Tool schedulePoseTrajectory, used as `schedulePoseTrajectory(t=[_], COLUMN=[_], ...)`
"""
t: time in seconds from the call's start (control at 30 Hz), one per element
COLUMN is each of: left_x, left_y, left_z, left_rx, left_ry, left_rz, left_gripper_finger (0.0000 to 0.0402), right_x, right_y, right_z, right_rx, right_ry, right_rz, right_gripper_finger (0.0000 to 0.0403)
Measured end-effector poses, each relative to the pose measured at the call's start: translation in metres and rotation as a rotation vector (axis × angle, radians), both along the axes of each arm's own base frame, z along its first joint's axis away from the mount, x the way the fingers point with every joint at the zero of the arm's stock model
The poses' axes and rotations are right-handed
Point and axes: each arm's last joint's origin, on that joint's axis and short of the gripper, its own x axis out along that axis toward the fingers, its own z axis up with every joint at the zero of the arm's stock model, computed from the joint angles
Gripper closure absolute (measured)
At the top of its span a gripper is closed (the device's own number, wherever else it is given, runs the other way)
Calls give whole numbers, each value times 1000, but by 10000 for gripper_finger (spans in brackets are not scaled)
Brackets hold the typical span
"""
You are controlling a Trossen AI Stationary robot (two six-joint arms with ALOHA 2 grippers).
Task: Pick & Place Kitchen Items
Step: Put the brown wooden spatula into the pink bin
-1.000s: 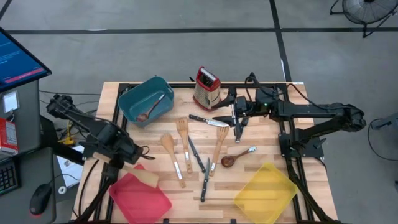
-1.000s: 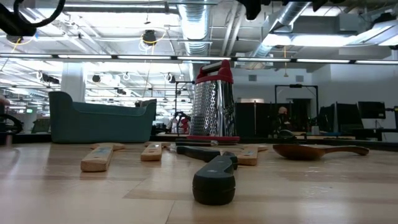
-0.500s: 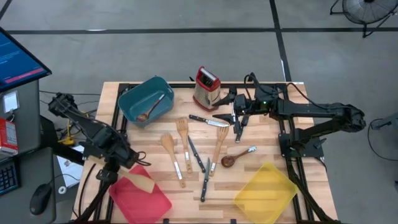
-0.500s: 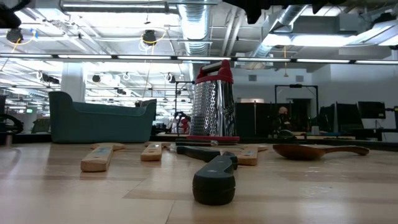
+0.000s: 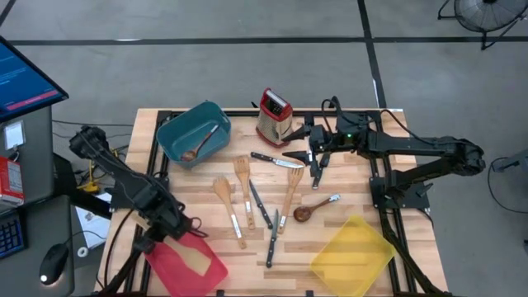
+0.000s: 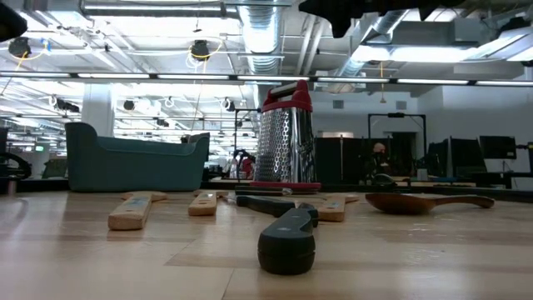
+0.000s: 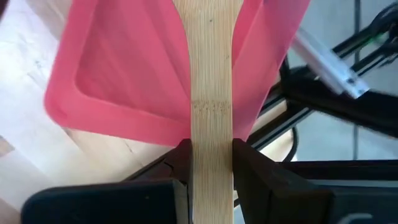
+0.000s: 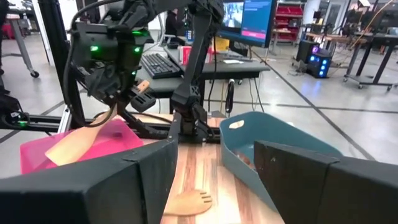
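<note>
Wooden and pale, a flat spatula [image 7: 210, 81] is pinched by its handle between the two fingers of the left gripper [image 7: 210, 163]. Its wide end hangs over the red bin [image 7: 124, 74], so it looks ready to be dropped in there.

More kitchen items lie in the middle of the table [image 5: 355, 186]: wooden spoons, slotted spatulas, black-handled knives [image 5: 276, 160] and a dark spoon [image 5: 314, 207]. One spoon [image 5: 200, 145] sits in the teal bin [image 5: 191, 132]. The yellow bin [image 5: 353, 254] seems to hold nothing, though I cannot be sure.

The right gripper [image 5: 317, 148] hovers with its fingers spread wide over the knives, just beside the box grater [image 5: 274, 116]. That tall grater could get bumped.
</note>
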Motion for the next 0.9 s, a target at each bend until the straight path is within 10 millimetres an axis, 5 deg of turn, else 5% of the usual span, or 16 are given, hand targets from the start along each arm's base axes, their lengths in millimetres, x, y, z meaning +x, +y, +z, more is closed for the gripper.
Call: schedulePoseTrajectory(t=[0.33,0.9], left_x=[11,19], left_y=[-17,-23], left_z=[-21,-59], left_rx=[112,110], left_ry=[-53,-104], left_rz=[-158,-112], left_gripper_finger=[341,341], right_x=[0,0], right_y=[0,0], right_z=[-2,-3], right_rx=[4,6], right_ry=[19,32], right_rz=[0,2], right_gripper_finger=[182,182])
